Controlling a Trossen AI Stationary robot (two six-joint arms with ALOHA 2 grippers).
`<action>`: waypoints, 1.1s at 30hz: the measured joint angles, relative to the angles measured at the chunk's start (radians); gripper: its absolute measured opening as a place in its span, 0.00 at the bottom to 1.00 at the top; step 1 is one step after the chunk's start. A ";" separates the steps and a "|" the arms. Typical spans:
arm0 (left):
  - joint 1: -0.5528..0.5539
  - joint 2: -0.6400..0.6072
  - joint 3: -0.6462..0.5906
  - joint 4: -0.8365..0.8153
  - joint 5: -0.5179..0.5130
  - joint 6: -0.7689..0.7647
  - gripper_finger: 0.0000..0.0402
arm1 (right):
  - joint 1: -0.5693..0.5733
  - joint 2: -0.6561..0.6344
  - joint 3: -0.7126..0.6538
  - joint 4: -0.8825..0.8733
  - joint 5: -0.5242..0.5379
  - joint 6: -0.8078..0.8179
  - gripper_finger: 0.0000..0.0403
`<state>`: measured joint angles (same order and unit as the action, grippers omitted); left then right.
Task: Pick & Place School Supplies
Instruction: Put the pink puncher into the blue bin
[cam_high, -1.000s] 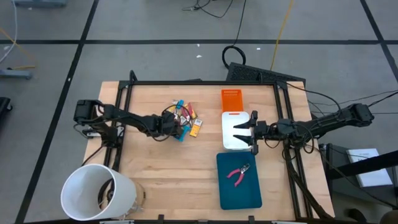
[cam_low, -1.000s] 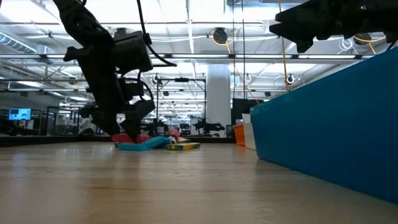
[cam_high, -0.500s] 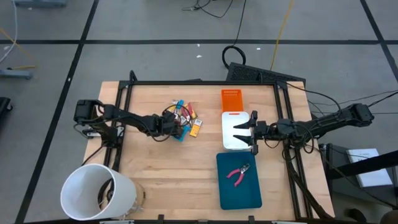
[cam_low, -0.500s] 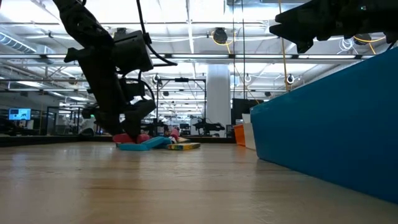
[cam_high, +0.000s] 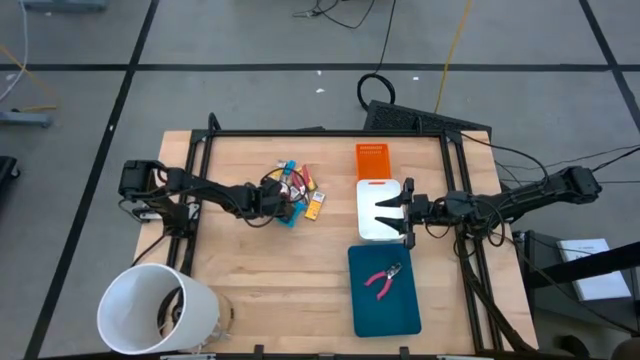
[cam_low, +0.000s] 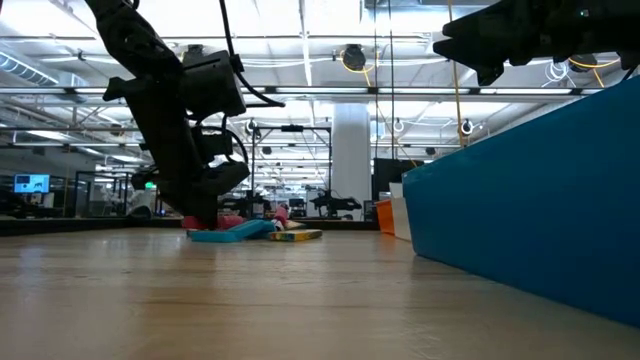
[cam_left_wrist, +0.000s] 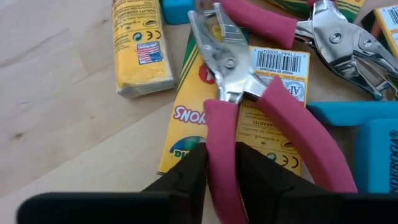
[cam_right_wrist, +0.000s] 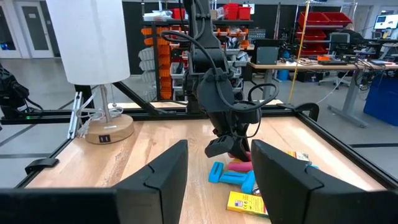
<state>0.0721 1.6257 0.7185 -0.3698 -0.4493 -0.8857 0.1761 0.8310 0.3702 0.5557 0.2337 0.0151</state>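
We find the left hand (cam_left_wrist: 219, 165) low in the supply pile (cam_high: 296, 190) at the counter's (cam_high: 270, 290) far middle, clenched on one pink handle of a punch-like plier tool (cam_left_wrist: 239, 99). That tool lies across a yellow crayon box (cam_left_wrist: 249, 124), beside a small yellow pack (cam_left_wrist: 142, 46) and blue pieces (cam_left_wrist: 367, 143). The right hand (cam_high: 392, 213) hovers released above the white tray (cam_high: 372, 232). A second pink-handled tool (cam_high: 384, 279) rests on the teal tray (cam_high: 385, 310). The orange tray (cam_high: 372, 160) and white lamp (cam_high: 155, 310) stand apart.
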 joint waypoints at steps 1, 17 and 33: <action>-0.001 0.000 0.000 0.001 0.000 0.005 0.19 | 0.000 0.000 0.000 0.000 0.000 0.000 0.41; -0.001 0.000 0.000 -0.035 -0.013 0.044 0.16 | 0.000 0.000 0.000 -0.010 0.000 0.000 0.40; -0.024 -0.096 -0.008 -0.102 -0.064 0.074 0.13 | 0.000 0.000 0.000 -0.015 0.000 0.000 0.40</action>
<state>0.0483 1.5297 0.7105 -0.4721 -0.5128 -0.8113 0.1764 0.8310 0.3702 0.5406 0.2337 0.0151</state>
